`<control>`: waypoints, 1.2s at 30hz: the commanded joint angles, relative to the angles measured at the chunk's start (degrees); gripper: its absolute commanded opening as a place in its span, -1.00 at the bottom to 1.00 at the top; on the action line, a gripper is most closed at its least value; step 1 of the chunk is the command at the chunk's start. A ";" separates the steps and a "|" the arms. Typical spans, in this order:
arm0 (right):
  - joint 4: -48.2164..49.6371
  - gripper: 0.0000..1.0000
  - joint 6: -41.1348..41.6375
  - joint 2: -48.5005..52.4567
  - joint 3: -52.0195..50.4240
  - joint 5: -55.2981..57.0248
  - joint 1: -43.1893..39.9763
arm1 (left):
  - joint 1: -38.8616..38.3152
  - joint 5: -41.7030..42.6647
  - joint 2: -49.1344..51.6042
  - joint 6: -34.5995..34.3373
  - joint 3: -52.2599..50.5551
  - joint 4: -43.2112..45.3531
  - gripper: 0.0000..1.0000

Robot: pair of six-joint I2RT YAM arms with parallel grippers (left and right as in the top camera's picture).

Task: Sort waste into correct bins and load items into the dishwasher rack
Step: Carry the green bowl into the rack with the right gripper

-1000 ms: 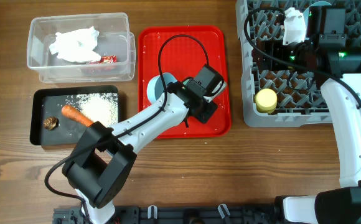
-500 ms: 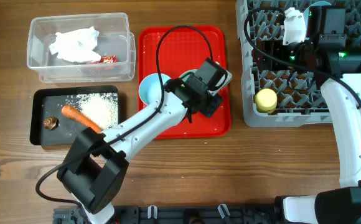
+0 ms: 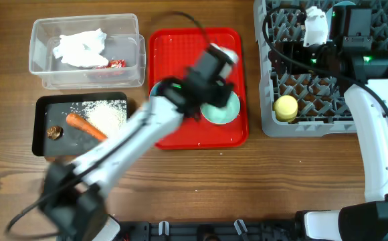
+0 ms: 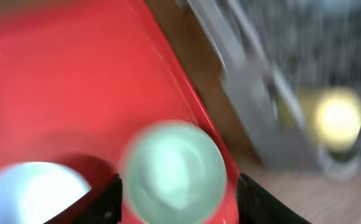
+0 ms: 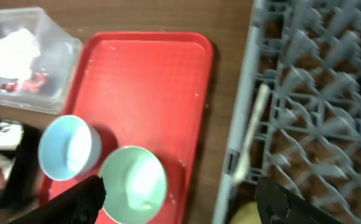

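The mint-green bowl [image 3: 224, 108] stands upright on the red tray [image 3: 194, 43], near its right front corner. My left gripper [image 3: 207, 97] hovers over it, blurred by motion. In the left wrist view its fingers are spread wide on either side of the mint-green bowl [image 4: 174, 171], not closed on it. The pale-blue bowl [image 5: 68, 146] sits to the left of the green one. My right gripper [image 5: 183, 205] is open and empty over the grey dishwasher rack [image 3: 328, 127], where the yellow cup [image 3: 286, 108] stands at the front left.
The clear tub [image 3: 130, 73] at the back left holds the white napkin [image 3: 80, 48] and the red-brown wrapper [image 3: 116, 63]. In front of it, the black tray [image 3: 43, 144] holds rice [image 3: 107, 115], the carrot [image 3: 87, 126] and a brown lump [image 3: 54, 132].
My left gripper went from shut to open and swung back over the tray. The mint-green bowl, hidden under it before, now shows on the tray. The right arm stayed put.
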 commanded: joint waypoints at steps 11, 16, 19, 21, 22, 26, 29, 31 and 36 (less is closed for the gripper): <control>4.35 0.10 -2.51 23.47 -0.24 0.31 11.93 | 28.65 -1.18 -6.47 -16.48 2.12 -9.11 1.00; 3.04 -0.15 -4.52 29.46 -1.51 0.11 12.02 | 34.97 -3.52 -6.40 -16.52 2.12 -9.03 1.00; 3.10 -0.17 -5.51 30.01 -2.51 0.15 12.04 | 40.72 -3.52 -6.38 -16.50 2.12 -10.08 1.00; 3.37 -0.31 -5.31 30.03 -2.51 0.13 12.02 | 42.12 -3.52 -6.38 -16.52 2.12 -10.21 1.00; 3.43 -0.32 -5.38 30.03 -2.51 0.15 12.04 | 42.51 -3.52 -6.38 -16.52 2.12 -10.21 1.00; 3.48 -0.42 -5.46 30.08 -2.51 0.33 12.09 | 42.62 -3.52 -6.38 -16.52 2.12 -10.21 1.00; 3.82 -0.51 -5.46 30.69 -2.51 1.33 13.60 | 42.62 -3.52 -6.38 -16.50 2.12 -10.21 1.00; 3.61 -0.62 -5.42 30.99 -2.51 2.99 13.81 | 42.62 -3.52 -6.38 -16.50 2.12 -10.21 1.00; 3.08 -0.91 -3.69 30.73 -1.95 5.27 13.66 | 42.60 -3.52 -6.38 -16.52 2.12 -10.21 1.00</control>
